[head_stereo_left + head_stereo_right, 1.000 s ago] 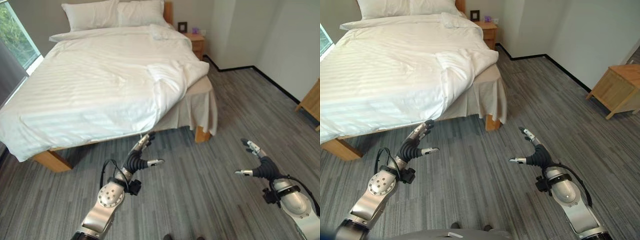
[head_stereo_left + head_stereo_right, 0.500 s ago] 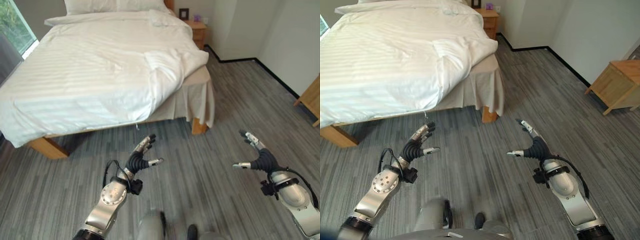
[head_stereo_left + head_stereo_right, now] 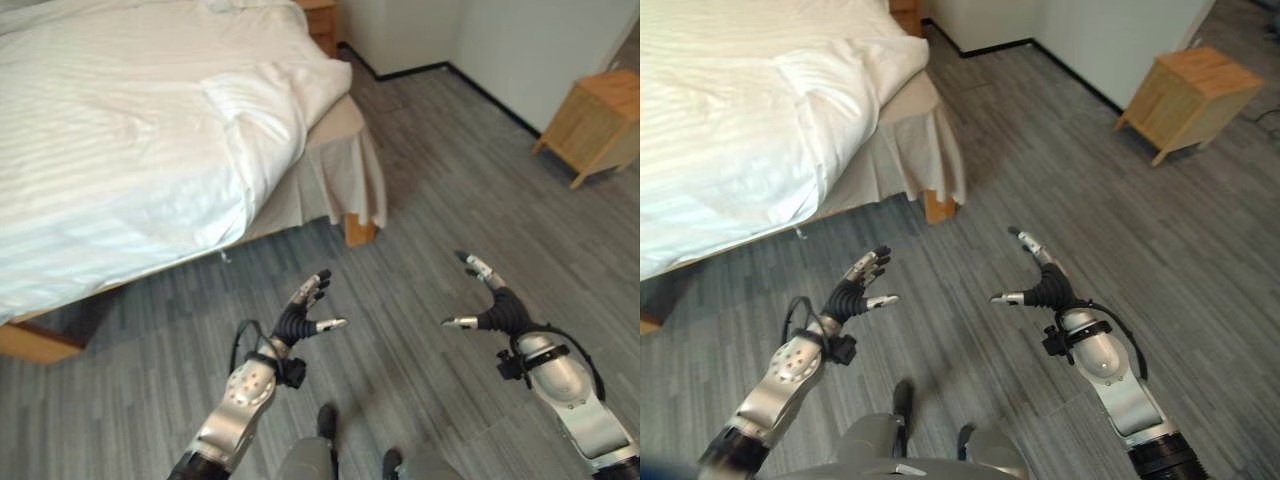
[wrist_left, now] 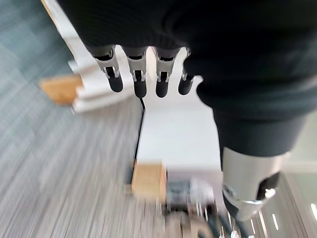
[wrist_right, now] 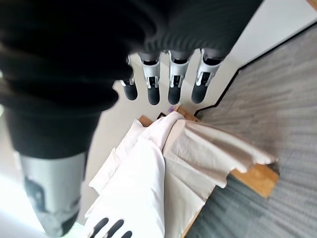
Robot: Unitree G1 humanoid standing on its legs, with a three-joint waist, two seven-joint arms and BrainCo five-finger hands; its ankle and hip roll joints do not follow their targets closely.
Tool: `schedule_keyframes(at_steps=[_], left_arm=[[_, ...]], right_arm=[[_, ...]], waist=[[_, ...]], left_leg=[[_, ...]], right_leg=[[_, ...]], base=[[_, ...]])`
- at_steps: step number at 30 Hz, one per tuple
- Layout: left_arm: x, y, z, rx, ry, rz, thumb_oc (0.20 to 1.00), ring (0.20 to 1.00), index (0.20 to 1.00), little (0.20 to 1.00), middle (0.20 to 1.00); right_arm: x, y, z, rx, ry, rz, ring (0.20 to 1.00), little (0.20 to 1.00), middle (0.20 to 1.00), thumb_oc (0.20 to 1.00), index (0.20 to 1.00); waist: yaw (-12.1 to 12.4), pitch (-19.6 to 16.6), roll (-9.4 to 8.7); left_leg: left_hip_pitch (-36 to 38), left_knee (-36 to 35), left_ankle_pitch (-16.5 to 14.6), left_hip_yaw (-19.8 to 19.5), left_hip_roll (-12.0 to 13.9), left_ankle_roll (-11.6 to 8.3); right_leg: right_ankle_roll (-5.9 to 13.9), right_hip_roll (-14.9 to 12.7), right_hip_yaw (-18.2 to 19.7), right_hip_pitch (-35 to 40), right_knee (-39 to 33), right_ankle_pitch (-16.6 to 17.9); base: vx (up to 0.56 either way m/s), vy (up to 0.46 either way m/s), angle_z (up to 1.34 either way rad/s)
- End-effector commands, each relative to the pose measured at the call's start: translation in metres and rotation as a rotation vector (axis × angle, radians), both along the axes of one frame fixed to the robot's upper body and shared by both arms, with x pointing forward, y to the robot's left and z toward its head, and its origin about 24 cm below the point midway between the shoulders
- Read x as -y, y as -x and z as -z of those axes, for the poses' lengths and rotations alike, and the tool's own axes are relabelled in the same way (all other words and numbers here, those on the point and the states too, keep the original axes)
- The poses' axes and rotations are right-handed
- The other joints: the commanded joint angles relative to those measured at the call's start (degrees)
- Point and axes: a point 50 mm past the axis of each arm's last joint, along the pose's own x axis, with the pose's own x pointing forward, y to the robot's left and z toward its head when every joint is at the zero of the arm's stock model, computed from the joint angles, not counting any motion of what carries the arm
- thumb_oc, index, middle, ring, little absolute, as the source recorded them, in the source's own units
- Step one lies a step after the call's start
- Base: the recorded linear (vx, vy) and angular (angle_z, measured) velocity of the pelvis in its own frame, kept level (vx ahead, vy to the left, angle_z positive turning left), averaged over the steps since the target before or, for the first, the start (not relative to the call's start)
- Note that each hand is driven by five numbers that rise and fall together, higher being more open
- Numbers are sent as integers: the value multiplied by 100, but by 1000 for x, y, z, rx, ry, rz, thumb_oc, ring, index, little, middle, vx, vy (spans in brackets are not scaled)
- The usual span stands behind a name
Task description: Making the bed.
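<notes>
Bed [image 3: 345, 120] occupies the upper left of the eye views, its white duvet [image 3: 120, 150] spread across the mattress and overhanging the foot edge. A folded-back lump of duvet lies near the bed's right corner. Below it a beige bed skirt [image 3: 340, 185] hangs down to the wooden corner leg [image 3: 358, 232].

Grey plank floor [image 3: 420, 210] lies bare between the bed and both hands.

Left hand [image 3: 305, 312] is raised over the floor, well apart from the bed, fingers straight and spread, holding nothing.

Right hand [image 3: 490, 305] is likewise raised over the floor, fingers extended, thumb apart, empty.

A wooden side cabinet [image 3: 590, 125] stands against the wall at far right.
</notes>
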Motion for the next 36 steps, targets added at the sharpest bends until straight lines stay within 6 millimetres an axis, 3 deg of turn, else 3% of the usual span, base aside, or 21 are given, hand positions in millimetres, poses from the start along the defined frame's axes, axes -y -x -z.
schedule_keyframes(at_steps=[1, 3, 6, 7, 9, 10, 12, 13, 15, 17, 19, 20, 22, 23, 24, 26, 28, 30, 33, 35, 36], left_arm=[[5, -8, -26, 135, 7, 35, 1000, 1000, 1000, 1000, 1000], [6, -11, -30, 154, 11, 34, 1000, 1000, 1000, 1000, 1000], [5, -10, -29, 150, 26, 26, 1000, 1000, 1000, 1000, 1000], [5, -10, -29, 149, 26, 26, 1000, 1000, 1000, 1000, 1000], [2, -12, -29, 151, 35, 9, 1000, 1000, 1000, 1000, 1000], [-3, -14, -29, 162, 32, -27, 1000, 1000, 1000, 1000, 1000], [-3, -14, -29, 162, 35, -28, 1000, 1000, 1000, 1000, 1000], [-6, -12, -23, 143, 47, -48, 1000, 1000, 1000, 1000, 1000], [-4, -8, -15, 105, 68, -59, 1000, 1000, 1000, 1000, 1000], [-2, -6, -10, 72, 99, -65, 1000, 1000, 1000, 1000, 1000], [-2, -6, -11, 72, 115, -68, 1000, 1000, 1000, 1000, 1000], [-2, -5, -11, 72, 123, -73, 1000, 1000, 1000, 1000, 1000], [-2, -6, -13, 76, 141, -76, 1000, 1000, 1000, 1000, 1000], [-2, -6, -13, 76, 142, -75, 1000, 1000, 1000, 1000, 1000], [-1, -3, -12, 66, 155, -74, 1000, 1000, 1000, 1000, 1000], [-1, -1, -10, 61, 154, -72, 1000, 1000, 1000, 1000, 1000], [0, 2, -6, 42, 138, -62, 1000, 1000, 1000, 1000, 1000], [0, 3, -5, 36, 135, -58, 1000, 1000, 1000, 1000, 1000], [-3, 9, 1, -4, 128, -57, 1000, 1000, 1000, 1000, 1000], [-3, 9, 1, -3, 73, -27, 1000, 1000, 1000, 1000, 1000], [-3, 9, 1, -3, 73, -27, 1000, 1000, 1000, 1000, 1000]], right_arm=[[-3, -5, -24, 124, -11, -36, 1000, 1000, 1000, 1000, 1000], [-2, -2, -25, 127, -13, -31, 1000, 1000, 1000, 1000, 1000], [-1, 1, -23, 111, -43, -23, 1000, 1000, 1000, 1000, 1000], [-1, 2, -22, 110, -43, -24, 1000, 1000, 1000, 1000, 1000], [-1, 0, -21, 105, -51, -16, 1000, 1000, 1000, 1000, 1000], [-3, -2, -20, 101, -43, -17, 1000, 1000, 1000, 1000, 1000], [-3, -1, -19, 100, -41, -16, 1000, 1000, 1000, 1000, 1000], [-2, 2, -14, 77, -26, -24, 1000, 1000, 1000, 1000, 1000], [1, 2, -12, 63, -17, -18, 1000, 1000, 1000, 1000, 1000], [4, 0, -14, 63, -34, -17, 1000, 1000, 1000, 1000, 1000], [5, -2, -18, 76, -54, -17, 1000, 1000, 1000, 1000, 1000], [7, -5, -23, 95, -51, -13, 1000, 1000, 1000, 1000, 1000], [8, -5, -23, 92, -32, -8, 1000, 1000, 1000, 1000, 1000], [8, -5, -23, 92, -32, -8, 1000, 1000, 1000, 1000, 1000], [12, -3, -20, 74, -16, 4, 1000, 1000, 1000, 1000, 1000], [13, -2, -18, 66, -12, 10, 1000, 1000, 1000, 1000, 1000], [18, 0, -15, 55, 6, 39, 1000, 1000, 1000, 1000, 1000], [20, -1, -16, 63, 9, 55, 1000, 1000, 1000, 1000, 1000], [18, 2, -11, 52, -8, 63, 1000, 1000, 1000, 1000, 1000], [15, 5, -5, 38, 0, 70, 1000, 1000, 1000, 1000, 1000], [15, 5, -5, 38, -1, 70, 1000, 1000, 1000, 1000, 1000]], waist=[[-58, -155, 295], [-187, -60, 329], [-331, -50, 308], [-341, -47, 335], [-405, -51, 305], [-437, -80, 307], [-443, -87, 326], [-466, -194, 293], [-479, -288, 352], [-448, -306, 434], [-377, -175, 338], [-305, -62, 177], [-189, 60, 71], [-183, 58, 73], [-118, 56, 83], [-103, 15, 81], [-134, -110, 227], [-160, -152, 251], [-74, -323, 238], [-181, -265, 116], [-179, -266, 109]], left_leg=[[247, -599, -112, 8, -125, 362], [533, -599, -311, -14, -118, 330], [829, -599, -563, -127, -103, 170], [859, -599, -589, -138, -67, 161], [1068, -599, -803, -179, -17, 37], [1311, -599, -1012, -174, 75, -85], [1395, -599, -1093, -184, 127, -113], [1701, -599, -1286, -288, 240, -143], [1738, -212, -1253, -333, 434, -221], [1257, 957, -789, -290, 555, -361], [537, 2467, -202, -258, 649, -404], [213, 3075, -123, 294, 880, -347], [-229, 3147, -340, 794, 941, -334], [-231, 3166, -365, 802, 939, -325], [-543, 2484, -672, 1159, 771, -227], [-594, 2004, -671, 1287, 584, -183], [-545, 634, -247, 2065, 469, -313], [-549, 335, -35, 2633, 668, -287], [-112, -204, -112, 2234, 259, 23], [430, -535, -348, 2095, -63, 366], [429, -536, -349, 2098, -70, 369]], right_leg=[[-263, -164, -575, 870, -588, 934], [-441, -430, -979, 515, -967, 510], [-707, -399, -1050, 335, -2847, 213], [-711, -358, -1078, 429, -2970, 245], [-678, -381, -963, 492, -4528, 628], [-555, -542, -882, 213, -4950, 933], [-543, -527, -817, 224, -4960, 976], [-622, -495, -535, 251, -4712, 1073], [-757, -414, -600, 402, -4625, 1063], [-947, -292, -794, 894, -4975, 985], [-1170, -297, -951, 1287, -5111, 837], [-1281, -369, -1110, 1593, -5132, 625], [-1299, -432, -1190, 1819, -5132, 473], [-1289, -437, -1186, 1821, -5132, 461], [-1221, -469, -1268, 2039, -5132, 282], [-1173, -499, -1295, 2099, -5132, 215], [-1082, -360, -1494, 2397, -5132, -94], [-1058, -335, -1725, 2570, -5059, -150], [-806, -448, -1909, 2562, -4016, -298], [-185, -861, -1858, 1991, -2243, 459], [-184, -871, -1854, 1981, -2225, 449]], base=[[361, 71, -7], [413, -21, -2], [377, -160, -3], [356, -179, 27], [483, -256, 62], [551, -311, 60], [412, -253, 54], [535, -361, 61], [522, -388, 46], [277, -306, 14], [281, -401, -2], [347, -424, -3], [283, -235, 21], [339, -55, 25], [326, 9, 11], [344, 22, -4], [429, 46, 29], [327, 55, 31], [448, 157, 26], [364, 225, 41], [205, 94, 82]])
